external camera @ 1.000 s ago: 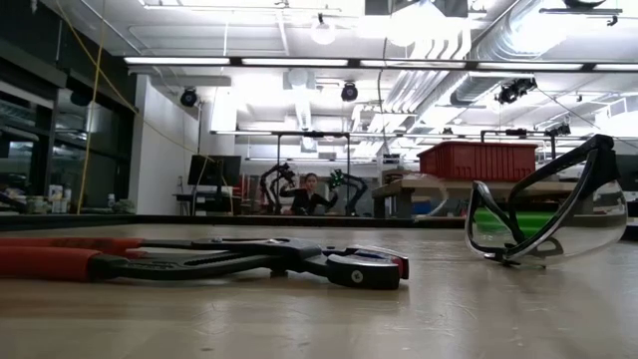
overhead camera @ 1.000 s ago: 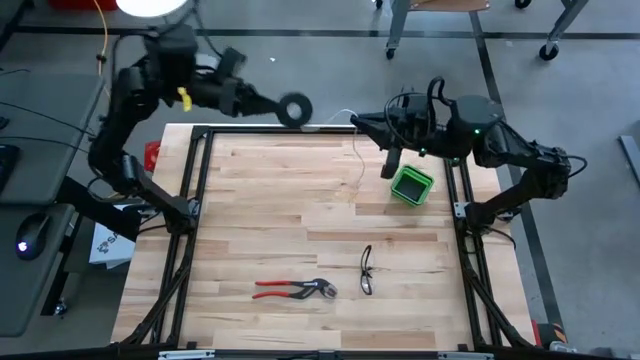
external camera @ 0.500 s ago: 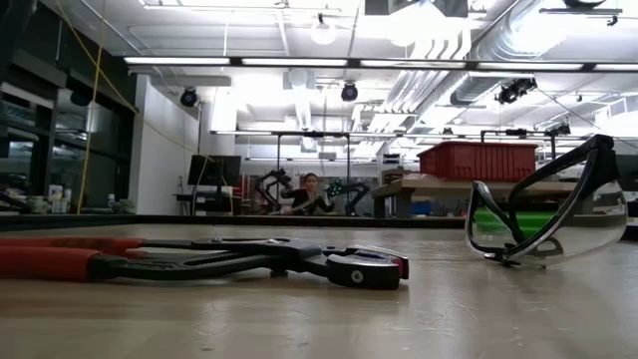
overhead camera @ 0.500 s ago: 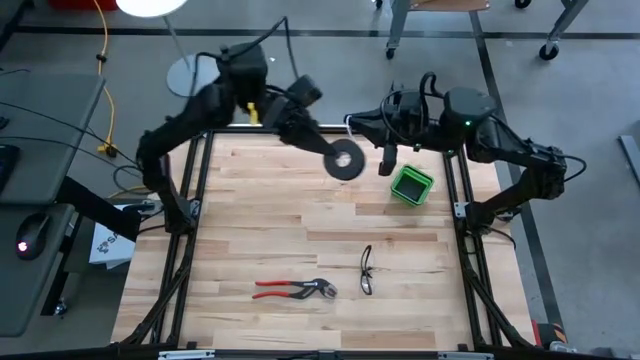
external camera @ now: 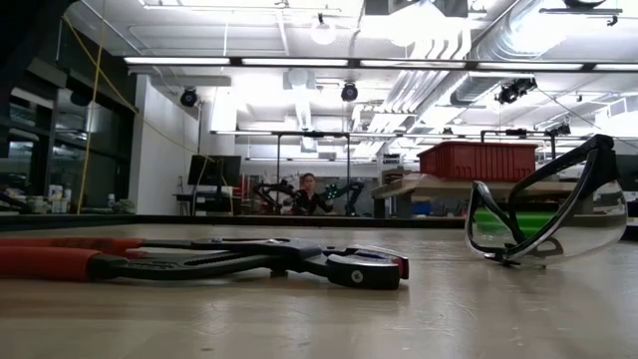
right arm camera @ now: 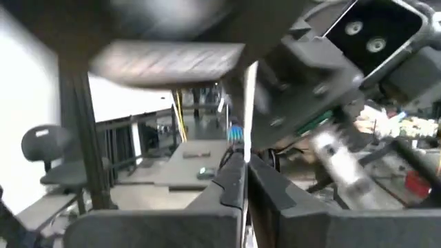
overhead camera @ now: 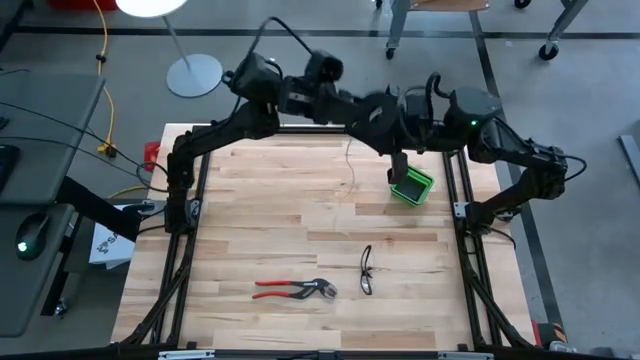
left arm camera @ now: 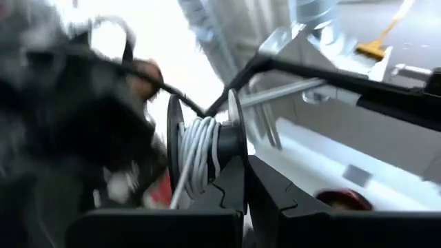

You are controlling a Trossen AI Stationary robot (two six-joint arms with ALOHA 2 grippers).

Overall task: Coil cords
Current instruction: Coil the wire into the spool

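Left gripper: the left gripper (left arm camera: 246, 179) is clamped on the black spool (left arm camera: 207, 148); its arm reaches across the far edge of the table (overhead camera: 260, 230) to the far right, where it meets the right arm.
Spool: upright between the dark fingers (left arm camera: 231, 189), with white cord (left arm camera: 198, 155) wound round its core.
Cord: in the high view a thin white strand (overhead camera: 350, 168) hangs from where the arms meet, down over the far middle of the table.
Right gripper: the right gripper (right arm camera: 246, 172) has its fingers pressed together on the white cord (right arm camera: 249, 89), at the far right beside the left arm.
Green bin: a small green bin (overhead camera: 411, 186) sits at the far right, just near of the two grippers.
Pliers: red-handled pliers (overhead camera: 293, 289) lie near the front, centre.
Safety glasses: clear safety glasses (overhead camera: 366, 270) lie just right of the pliers.
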